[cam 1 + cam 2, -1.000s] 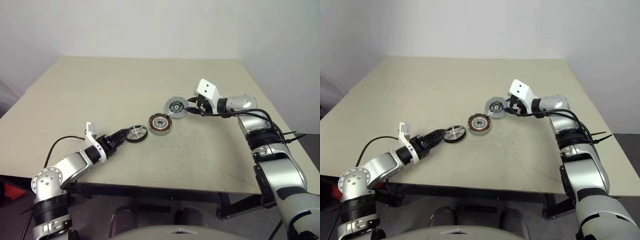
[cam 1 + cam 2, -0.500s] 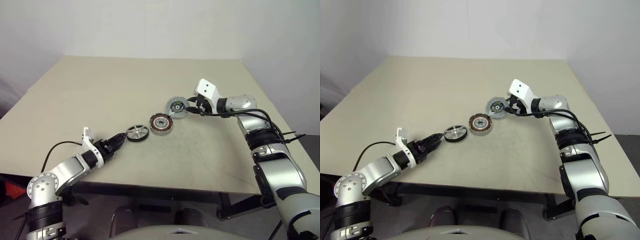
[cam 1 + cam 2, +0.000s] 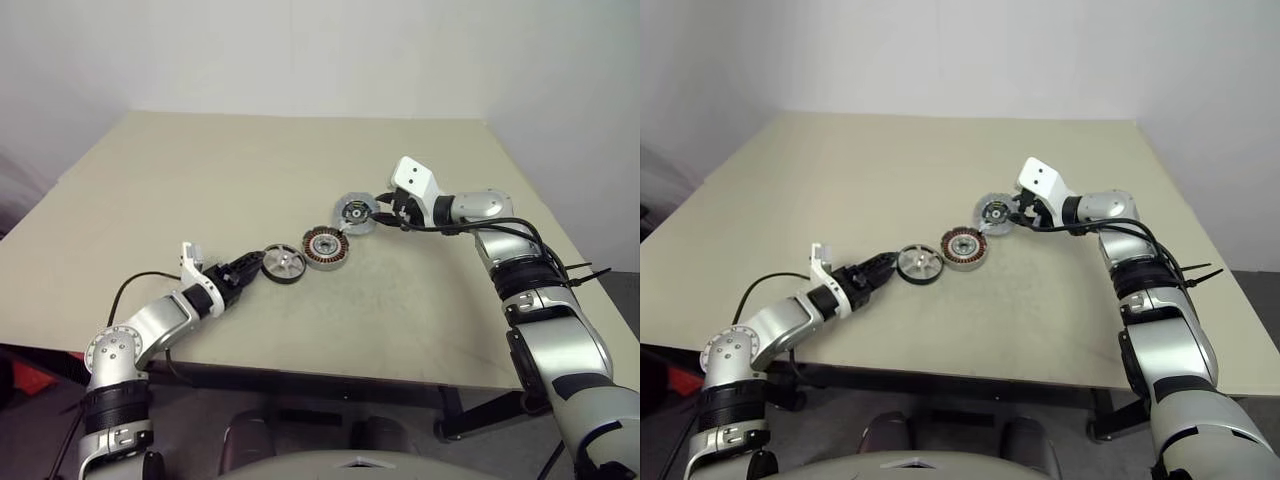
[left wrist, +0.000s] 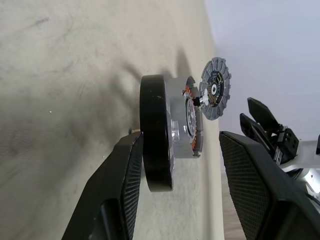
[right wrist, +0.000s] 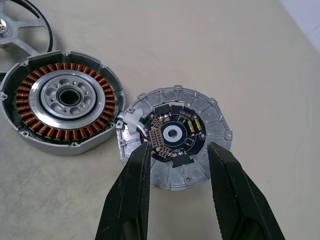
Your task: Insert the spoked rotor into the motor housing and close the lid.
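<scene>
On the beige tabletop (image 3: 200, 190) three round parts lie in a slanting row. In the middle we see the motor housing (image 3: 325, 247), a silvery walled casing ringed inside with copper-brown coils. At its 8 o'clock is the spoked rotor (image 3: 283, 264), a grey spoked wheel with a black rim. The left pincer (image 3: 257, 267) is released, one finger on each side of that rim. At the housing's 1 o'clock is the lid (image 5: 172, 145), a ribbed grey disc carrying a dark circuit board whose markings are too small to read. The right pincer (image 5: 177, 147) is spread over it.
</scene>
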Controlling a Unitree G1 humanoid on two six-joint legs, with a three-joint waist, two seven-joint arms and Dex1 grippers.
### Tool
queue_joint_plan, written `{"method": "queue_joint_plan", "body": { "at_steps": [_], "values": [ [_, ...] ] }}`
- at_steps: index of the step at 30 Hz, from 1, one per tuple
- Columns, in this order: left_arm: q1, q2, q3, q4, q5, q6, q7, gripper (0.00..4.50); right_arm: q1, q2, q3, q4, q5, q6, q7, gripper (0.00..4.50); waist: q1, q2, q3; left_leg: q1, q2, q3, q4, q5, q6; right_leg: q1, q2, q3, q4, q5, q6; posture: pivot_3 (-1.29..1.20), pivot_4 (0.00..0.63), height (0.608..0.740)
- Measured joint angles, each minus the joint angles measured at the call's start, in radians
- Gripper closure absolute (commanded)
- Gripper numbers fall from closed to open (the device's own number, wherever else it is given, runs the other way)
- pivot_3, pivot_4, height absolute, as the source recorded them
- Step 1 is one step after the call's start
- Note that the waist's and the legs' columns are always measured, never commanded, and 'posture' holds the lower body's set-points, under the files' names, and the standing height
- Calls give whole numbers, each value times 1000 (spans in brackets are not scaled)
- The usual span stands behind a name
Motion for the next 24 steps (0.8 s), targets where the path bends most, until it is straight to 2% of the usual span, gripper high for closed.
{"method": "queue_joint_plan", "body": {
  "at_steps": [13,16,20,24],
  "values": [
    [-14,5,-41,57,58,12,-28,1956,-21,18,-1,42,2,-41,-31,2514,-5,0,0,0,1,0,0,0,0,0,0,0,0,0,0,0,0,740],
    [-14,5,-40,57,63,9,-34,2473,-22,19,-1,57,2,-52,-33,2514,-6,0,0,0,1,0,0,0,0,0,0,0,0,0,0,0,0,740],
    [-17,3,-38,59,77,1,-38,3708,-25,21,-1,70,2,-66,-33,2514,-6,0,0,0,1,0,0,0,0,0,0,0,0,0,0,0,0,740],
    [-20,-2,-38,60,87,0,-50,3708,-27,26,-1,74,2,-77,-32,2514,-6,0,0,0,1,0,0,0,0,0,0,0,0,0,0,0,0,740]
  ]
}}
